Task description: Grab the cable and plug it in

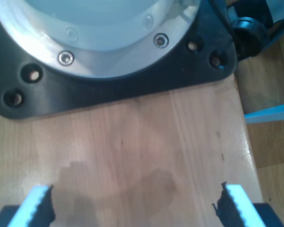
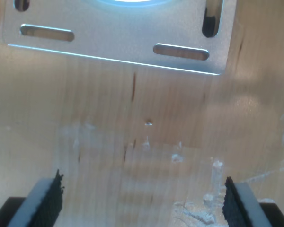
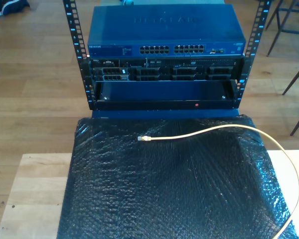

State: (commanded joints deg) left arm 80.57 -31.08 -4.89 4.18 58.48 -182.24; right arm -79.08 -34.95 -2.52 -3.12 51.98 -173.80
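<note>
In the exterior view the pale-yellow cable (image 3: 217,128) lies across a black bubble-wrap mat (image 3: 164,194). Its small whitish plug (image 3: 143,138) rests near the mat's far edge, pointing to that view's left. The cable curves to the exterior view's right and runs down off the mat. My first gripper (image 1: 135,208) is open above bare wooden tabletop (image 1: 132,142), nothing between its fingers. My second gripper (image 2: 143,203) is also open over scratched wood (image 2: 132,123) and holds nothing.
Behind the mat stands a rack holding a blue network switch (image 3: 164,30) with a row of ports (image 3: 172,49). A black base plate with a metal ring (image 1: 109,80) lies ahead of my first gripper. A slotted aluminium plate (image 2: 118,42) lies ahead of my second.
</note>
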